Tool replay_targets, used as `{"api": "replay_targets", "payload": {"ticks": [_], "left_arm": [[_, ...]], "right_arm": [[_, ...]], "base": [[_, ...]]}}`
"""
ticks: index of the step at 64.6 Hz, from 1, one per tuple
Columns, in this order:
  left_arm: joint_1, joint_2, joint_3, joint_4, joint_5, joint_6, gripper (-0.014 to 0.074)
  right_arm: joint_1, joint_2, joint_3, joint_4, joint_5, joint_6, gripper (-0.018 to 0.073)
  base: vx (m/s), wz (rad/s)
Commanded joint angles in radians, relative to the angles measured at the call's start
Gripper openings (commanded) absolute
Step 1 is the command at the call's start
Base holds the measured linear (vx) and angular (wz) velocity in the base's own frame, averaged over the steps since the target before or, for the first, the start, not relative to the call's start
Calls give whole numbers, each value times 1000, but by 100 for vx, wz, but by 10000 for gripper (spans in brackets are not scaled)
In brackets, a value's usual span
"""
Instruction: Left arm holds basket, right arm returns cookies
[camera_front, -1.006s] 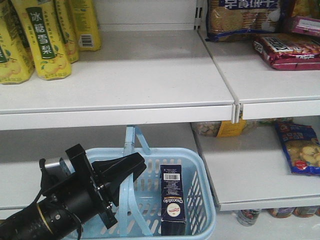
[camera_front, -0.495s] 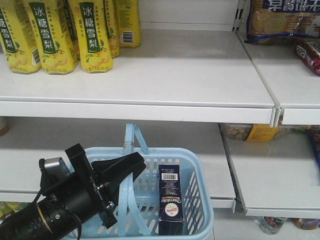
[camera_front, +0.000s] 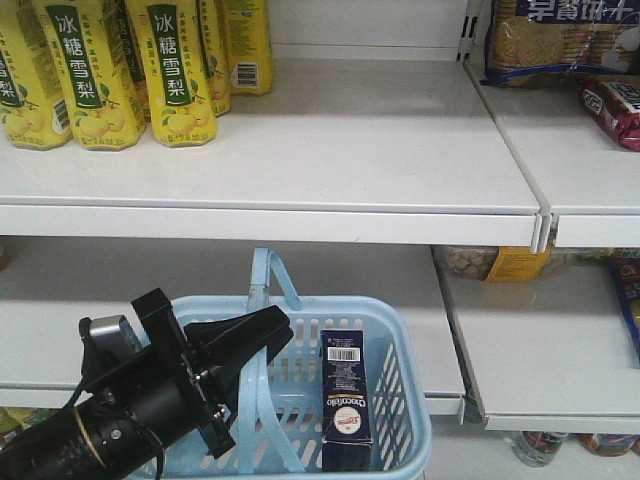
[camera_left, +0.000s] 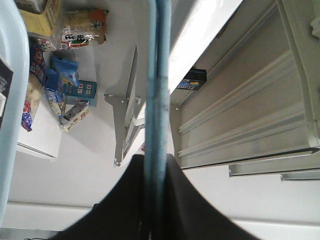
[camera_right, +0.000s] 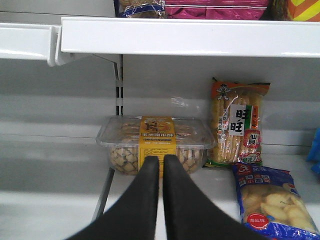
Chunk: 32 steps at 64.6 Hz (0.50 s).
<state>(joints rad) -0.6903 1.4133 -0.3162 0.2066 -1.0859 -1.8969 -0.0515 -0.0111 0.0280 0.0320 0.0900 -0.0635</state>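
Shop aisle: white shelves (camera_front: 350, 140) w/ yellow drink bottles (camera_front: 170, 70) (snack packs (camera_right: 239, 127) too), plus blue basket (camera_front: 340, 303).

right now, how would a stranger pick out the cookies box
In front of the white shelves, the left tool grips a light blue basket by its handle. Standing upright inside is the cookies box: dark navy card with a white barcode label and round logo, unlike the yellow bottles above.
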Motion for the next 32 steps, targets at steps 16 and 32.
{"api": "replay_targets", "payload": {"ticks": [16, 32], "left_arm": [[-7, -32, -27, -16, -287, 0, 0], [-7, -32, -27, -16, -287, 0, 0]], "right_arm": [[-8, -12, 19, 0, -72, -6, -10], [-8, -12, 19, 0, -72, -6, -10]], "base": [[0, 0], [0, 0]]}}
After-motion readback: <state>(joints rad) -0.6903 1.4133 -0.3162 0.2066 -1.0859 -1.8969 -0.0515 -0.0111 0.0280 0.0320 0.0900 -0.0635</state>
